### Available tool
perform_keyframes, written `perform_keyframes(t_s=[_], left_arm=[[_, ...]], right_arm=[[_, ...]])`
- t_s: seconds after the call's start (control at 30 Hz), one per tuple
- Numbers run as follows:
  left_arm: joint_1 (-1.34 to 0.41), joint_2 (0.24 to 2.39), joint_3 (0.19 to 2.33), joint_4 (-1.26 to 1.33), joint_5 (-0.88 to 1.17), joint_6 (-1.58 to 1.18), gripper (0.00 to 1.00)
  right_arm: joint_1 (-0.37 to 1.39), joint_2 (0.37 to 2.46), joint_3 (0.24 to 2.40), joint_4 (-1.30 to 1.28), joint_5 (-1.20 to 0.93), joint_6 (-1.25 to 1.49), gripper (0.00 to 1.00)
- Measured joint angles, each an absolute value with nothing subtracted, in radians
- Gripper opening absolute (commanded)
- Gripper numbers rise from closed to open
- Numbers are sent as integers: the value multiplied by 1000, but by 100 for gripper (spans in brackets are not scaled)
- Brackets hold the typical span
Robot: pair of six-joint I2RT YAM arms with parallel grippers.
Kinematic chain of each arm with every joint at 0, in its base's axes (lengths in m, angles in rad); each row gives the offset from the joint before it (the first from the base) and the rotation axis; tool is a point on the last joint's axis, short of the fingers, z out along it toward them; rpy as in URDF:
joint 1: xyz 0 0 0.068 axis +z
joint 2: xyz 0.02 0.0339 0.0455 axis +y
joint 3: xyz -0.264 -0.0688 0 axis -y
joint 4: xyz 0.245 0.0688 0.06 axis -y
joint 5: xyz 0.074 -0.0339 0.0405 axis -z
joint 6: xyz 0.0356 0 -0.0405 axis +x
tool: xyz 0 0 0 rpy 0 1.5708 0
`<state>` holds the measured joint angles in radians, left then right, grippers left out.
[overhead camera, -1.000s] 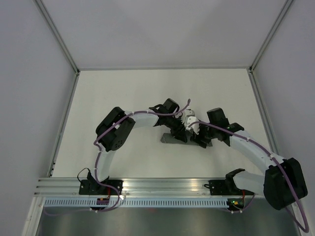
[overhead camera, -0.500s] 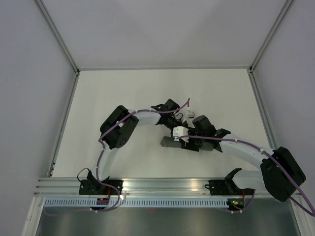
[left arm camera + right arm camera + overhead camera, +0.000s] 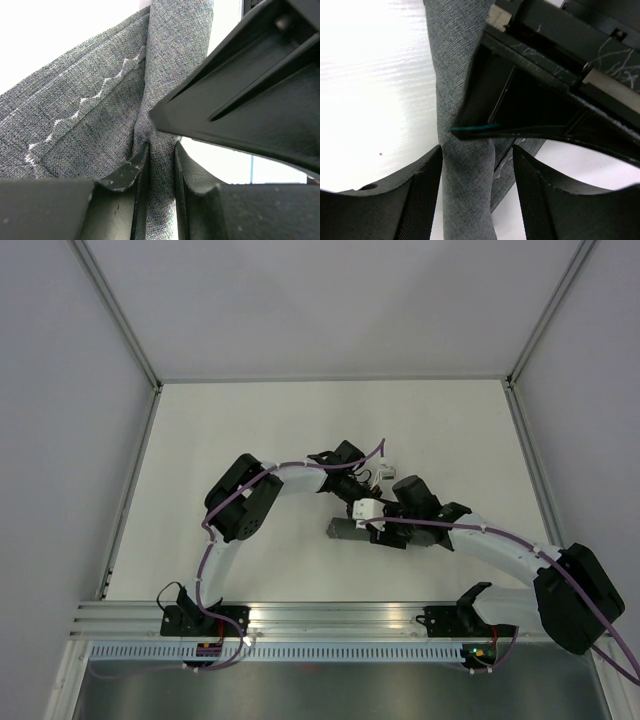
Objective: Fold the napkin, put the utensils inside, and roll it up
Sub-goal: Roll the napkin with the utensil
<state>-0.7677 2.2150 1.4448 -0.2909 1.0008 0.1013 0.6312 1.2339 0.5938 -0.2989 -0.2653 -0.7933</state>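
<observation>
The napkin (image 3: 340, 529) lies as a narrow dark grey roll on the white table, with pale zigzag stitching along a hem (image 3: 95, 95). My left gripper (image 3: 360, 496) (image 3: 161, 150) is shut on an upright fold of the napkin (image 3: 165, 60). My right gripper (image 3: 379, 532) (image 3: 477, 150) is open and straddles the roll (image 3: 465, 170). Its left finger is close to the cloth and there is a gap on the right. The two grippers nearly touch. The utensils are hidden.
The white table (image 3: 240, 440) is fenced by a metal frame, with a rail (image 3: 300, 615) along the near edge. The right gripper's finger (image 3: 250, 90) fills the upper right of the left wrist view. The left gripper's body (image 3: 545, 85) looms over the roll.
My right arm has swung left along the roll, closing in beside the left gripper, and its jaws have narrowed a little. The left gripper keeps its pinch on the cloth.
</observation>
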Motion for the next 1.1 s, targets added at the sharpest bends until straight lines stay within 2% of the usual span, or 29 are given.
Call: perform_keyframes(t_s=[0.47, 0.63, 0.73, 0.83, 0.87, 0.9, 0.97, 1.1], left_arm=[[-767, 2216, 1446, -294, 1001, 93, 23], [-767, 2216, 1446, -295, 1002, 91, 24], [-767, 2216, 1446, -300, 1002, 89, 26], [-767, 2216, 1447, -307, 1004, 86, 33], [-765, 2216, 1447, -308, 1005, 86, 39], [-763, 2216, 1446, -309, 1006, 84, 41], [-760, 2216, 1446, -307, 1013, 78, 48], [-751, 2214, 1445, -303, 1021, 57, 54]], right_arm=[[632, 1232, 590, -373, -294, -815, 64], [633, 1267, 576, -347, -289, -816, 60], [633, 1283, 574, -322, -286, -816, 54], [633, 1287, 572, -309, -284, -817, 40], [633, 1288, 572, -310, -284, -818, 32], [633, 1288, 572, -310, -283, -822, 29], [633, 1288, 572, -310, -283, -825, 24], [633, 1288, 574, -313, -286, -831, 20]])
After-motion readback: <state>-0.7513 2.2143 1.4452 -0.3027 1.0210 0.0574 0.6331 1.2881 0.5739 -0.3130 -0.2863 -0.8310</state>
